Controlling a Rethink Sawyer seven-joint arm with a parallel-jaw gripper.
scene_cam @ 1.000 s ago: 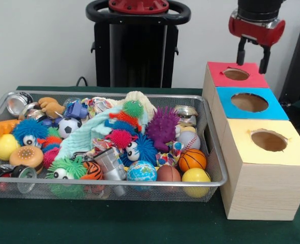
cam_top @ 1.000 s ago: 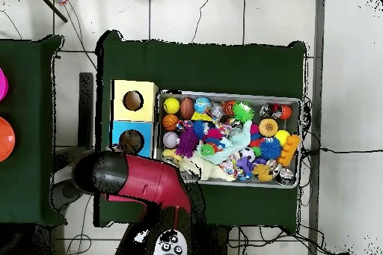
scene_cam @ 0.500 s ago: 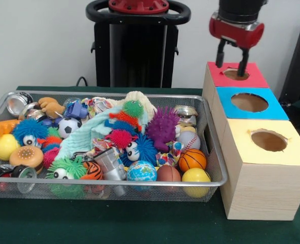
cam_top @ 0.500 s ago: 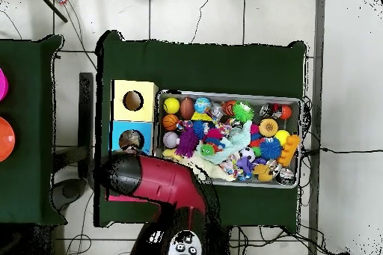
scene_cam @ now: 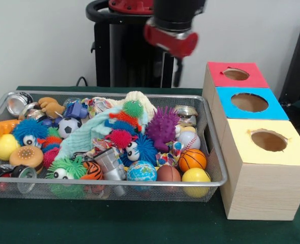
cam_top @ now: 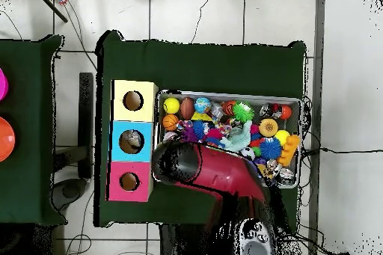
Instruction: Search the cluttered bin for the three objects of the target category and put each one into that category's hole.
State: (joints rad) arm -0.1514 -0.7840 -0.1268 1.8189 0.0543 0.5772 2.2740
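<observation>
A wire bin (scene_cam: 114,181) holds a heap of spiky rubber balls, small sports balls, cans and a pale green cloth (scene_cam: 89,134). A purple spiky toy (scene_cam: 162,126), a basketball (scene_cam: 192,159) and a baseball (scene_cam: 189,140) lie at its right end. My gripper (scene_cam: 176,76) hangs blurred above the bin's far right part, well clear of the toys, with nothing seen in it. In the overhead view the arm (cam_top: 202,170) covers that same part of the bin and hides the gripper.
Three wooden boxes with round holes stand in a row right of the bin: red (scene_cam: 251,79), blue (scene_cam: 274,109) and yellow (scene_cam: 292,152). Something pale shows inside the blue box's hole (cam_top: 132,141). Cans (scene_cam: 18,103) lie at the bin's left end.
The gripper has swung from above the red box's hole leftward in the front view to above the bin's far right part. The bin's contents have not moved.
</observation>
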